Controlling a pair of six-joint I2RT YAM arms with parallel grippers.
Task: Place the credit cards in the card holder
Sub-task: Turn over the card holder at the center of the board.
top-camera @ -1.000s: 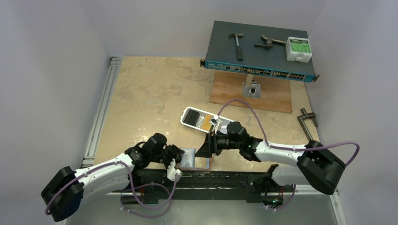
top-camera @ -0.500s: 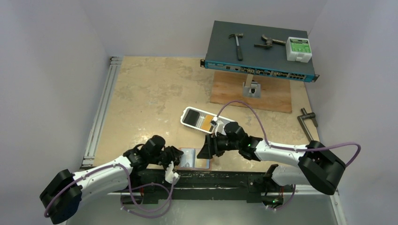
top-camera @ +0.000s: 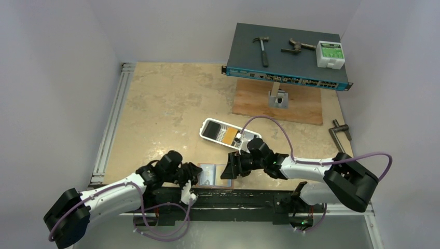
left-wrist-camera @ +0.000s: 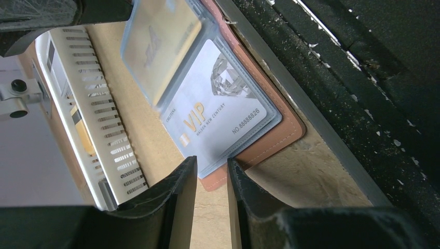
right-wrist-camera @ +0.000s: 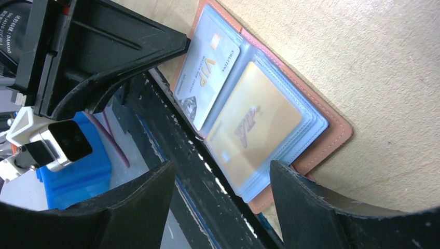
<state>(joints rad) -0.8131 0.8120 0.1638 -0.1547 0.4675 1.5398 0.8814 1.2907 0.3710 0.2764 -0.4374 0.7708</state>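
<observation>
The reddish-brown card holder (top-camera: pixel 208 175) lies open at the table's near edge, its clear sleeves facing up. A pale blue-grey VIP card (left-wrist-camera: pixel 218 101) sits in one sleeve and an orange-yellow card (right-wrist-camera: pixel 259 129) in the other. My left gripper (left-wrist-camera: pixel 211 166) is open by a narrow gap, its tips at the holder's corner (left-wrist-camera: pixel 280 129) with bare table showing between the fingers. My right gripper (right-wrist-camera: pixel 222 166) hangs wide open over the half with the orange-yellow card, holding nothing. A black card (top-camera: pixel 211 130) and another orange-yellow card (top-camera: pixel 227 135) lie in the white tray (top-camera: pixel 203 129).
A black bar (top-camera: pixel 233 194) runs along the near edge right beside the holder. At the back, a network switch (top-camera: pixel 285 52) on a wooden board (top-camera: pixel 306 109) carries a hammer (top-camera: pixel 263 49) and a white box (top-camera: pixel 330 54). A metal rail (top-camera: pixel 111 124) lines the left side.
My right gripper has moved down over the holder's right half and opened a little wider. The left gripper has shifted slightly along the holder's left edge.
</observation>
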